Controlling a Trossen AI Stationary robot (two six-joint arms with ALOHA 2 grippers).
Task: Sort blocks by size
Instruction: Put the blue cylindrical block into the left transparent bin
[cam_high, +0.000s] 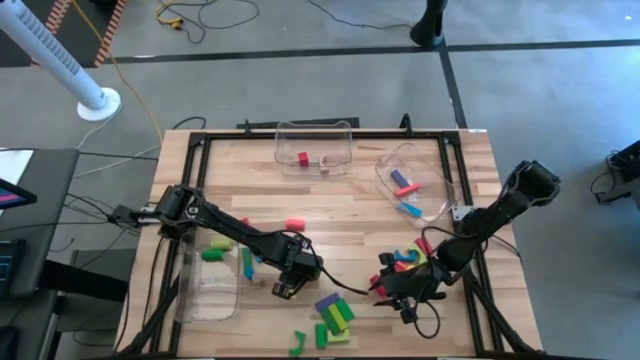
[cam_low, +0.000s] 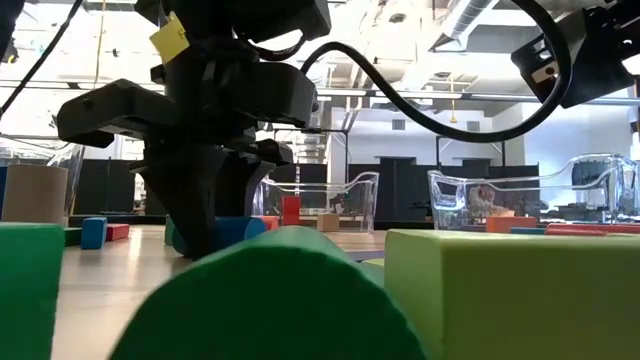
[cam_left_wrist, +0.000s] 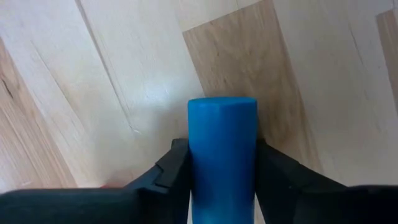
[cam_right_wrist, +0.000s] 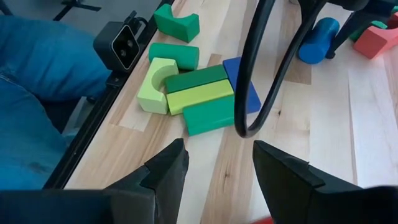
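Blue cylinder (cam_left_wrist: 222, 155) is seen lying flat on the worktop (cam_high: 340, 215), just left of the green-and-blue block cluster (cam_high: 333, 317) near the front edge; its long axis runs straight out between the left gripper (cam_left_wrist: 222, 177) fingers, round end pointing away from the wrist. Left jaws are pressed against both sides of the cylinder, pinching it. In the high view the cylinder is hidden under the left gripper (cam_high: 290, 275); only the two wrist views and the low view (cam_low: 215, 237) reveal it. Right gripper (cam_right_wrist: 219, 168) is held just right of the cluster, jaws spread, nothing between them. A clear bin (cam_high: 315, 145) is noted at the worktop's far edge.
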